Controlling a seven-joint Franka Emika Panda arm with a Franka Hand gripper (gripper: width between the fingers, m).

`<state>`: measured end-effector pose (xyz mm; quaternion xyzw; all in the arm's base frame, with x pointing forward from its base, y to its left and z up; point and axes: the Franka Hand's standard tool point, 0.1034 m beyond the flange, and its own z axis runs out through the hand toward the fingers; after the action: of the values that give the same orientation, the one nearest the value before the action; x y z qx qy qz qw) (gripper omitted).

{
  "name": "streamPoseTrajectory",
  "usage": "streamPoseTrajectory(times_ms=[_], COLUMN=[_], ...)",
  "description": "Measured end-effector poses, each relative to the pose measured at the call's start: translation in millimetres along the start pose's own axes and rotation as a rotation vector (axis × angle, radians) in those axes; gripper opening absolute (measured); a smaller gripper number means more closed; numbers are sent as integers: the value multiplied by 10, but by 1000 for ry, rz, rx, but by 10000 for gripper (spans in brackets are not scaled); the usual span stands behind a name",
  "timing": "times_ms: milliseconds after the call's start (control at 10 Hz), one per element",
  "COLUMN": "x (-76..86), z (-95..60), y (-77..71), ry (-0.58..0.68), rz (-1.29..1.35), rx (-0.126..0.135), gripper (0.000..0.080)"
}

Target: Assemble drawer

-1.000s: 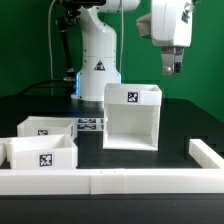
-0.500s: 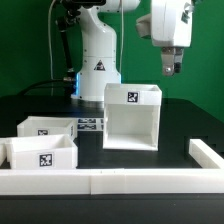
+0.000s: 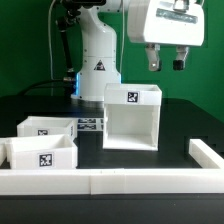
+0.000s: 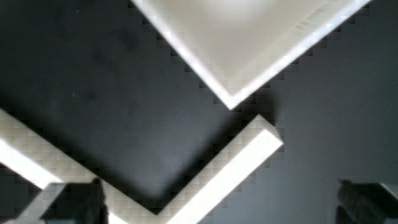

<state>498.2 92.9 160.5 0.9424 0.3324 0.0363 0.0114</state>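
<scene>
While the arm hung high at the exterior view's right, its jaws stood wide apart, the two fingers (image 3: 153, 62) clear of each other with nothing held between them. The box shell (image 3: 132, 122) stood upright at the middle of the black worktop (image 3: 185, 125), below the jaws and apart from them, its open front facing the camera and a tag on its upper band. The front tray (image 3: 40, 153) and rear tray (image 3: 47, 127) sat at the exterior view's left, behind the long border wall (image 3: 110, 181). The marker board (image 3: 90, 125) lay between rear tray and shell. The wrist view, blurred, showed white edges I could not identify.
</scene>
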Motion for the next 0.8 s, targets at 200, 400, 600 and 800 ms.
streamPoseTrajectory(times_ms=[200,400,600,800], x=[2,2,-53,-199], z=[4,5,26,97], y=[-1,-1,-17,-116], ry=[0,0,-1,-23], rz=[135,289,510,706], rx=[1,1,17,41], gripper=[650,650,650,650])
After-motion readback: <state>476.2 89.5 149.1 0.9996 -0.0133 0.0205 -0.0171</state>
